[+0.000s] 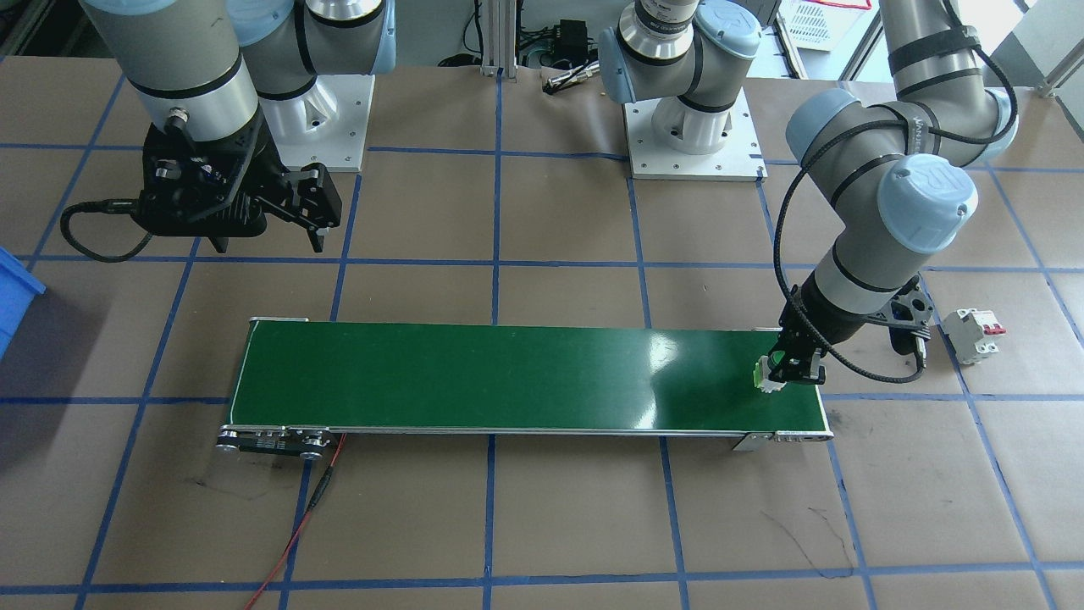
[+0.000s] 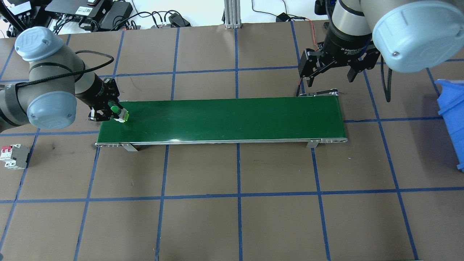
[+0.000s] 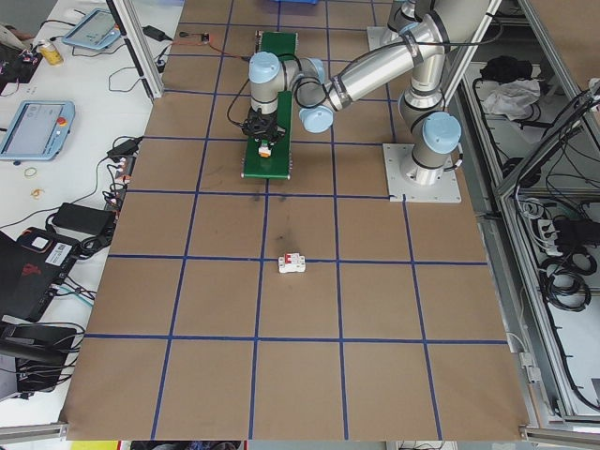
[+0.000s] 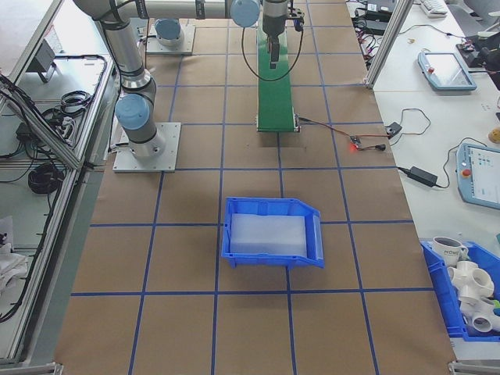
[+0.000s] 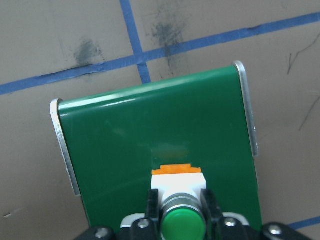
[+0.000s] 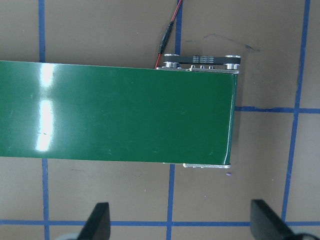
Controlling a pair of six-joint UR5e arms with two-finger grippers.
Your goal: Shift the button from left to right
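The button (image 2: 116, 109), a green cap on a whitish body with an orange base, is held between the fingers of my left gripper (image 2: 115, 113), which is shut on it. It sits at the left end of the green conveyor belt (image 2: 224, 117). In the left wrist view the button (image 5: 182, 220) shows between two dark fingers (image 5: 152, 201), low over the belt (image 5: 150, 130); whether it touches I cannot tell. The front view shows the same grasp, button (image 1: 766, 374) in the left gripper (image 1: 783, 373). My right gripper (image 2: 330, 78) hangs open and empty behind the belt's right end (image 6: 115, 115).
A white circuit breaker with red levers (image 2: 14, 156) lies on the table left of the belt. A blue bin (image 2: 451, 119) stands at the far right. A red wire (image 1: 296, 534) runs from the belt's motor end. Brown table with a blue tape grid surrounds the belt.
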